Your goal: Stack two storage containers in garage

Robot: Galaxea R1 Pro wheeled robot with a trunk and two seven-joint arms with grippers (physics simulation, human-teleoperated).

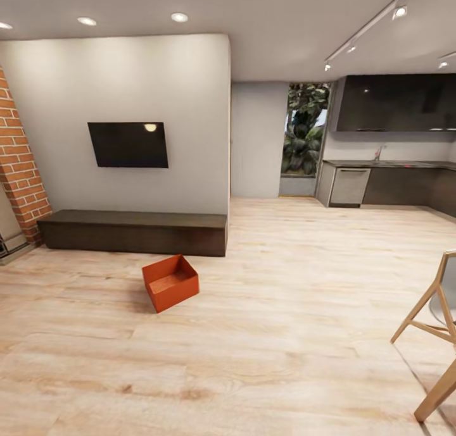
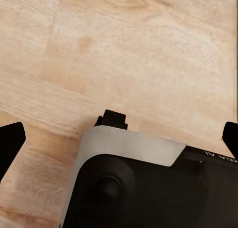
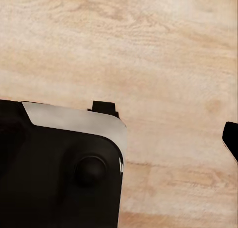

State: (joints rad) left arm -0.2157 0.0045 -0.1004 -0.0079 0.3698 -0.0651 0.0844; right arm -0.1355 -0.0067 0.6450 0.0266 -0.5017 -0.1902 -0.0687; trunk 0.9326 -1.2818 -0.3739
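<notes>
One orange-red storage container (image 1: 170, 282) sits open-topped on the living room's light wood plank floor (image 1: 266, 335), just in front of the long dark cabinet. It is left of centre in the head view and some way ahead of me. My left gripper (image 2: 119, 138) hangs over the plank floor, open, with its black fingertips (image 2: 9, 141) at opposite edges of the left wrist view and nothing between them. My right gripper (image 3: 119, 138) also looks open and empty, with one fingertip (image 3: 231, 138) at the picture's edge. The garage is out of view.
The long dark low cabinet (image 1: 133, 231) runs under a black wall TV (image 1: 128, 144), with a brick fireplace (image 1: 19, 164) at far left. A wooden chair (image 1: 437, 341) stands near right. Kitchen counters (image 1: 392, 184) line the back right. My black and grey base (image 2: 148, 188) shows below both grippers.
</notes>
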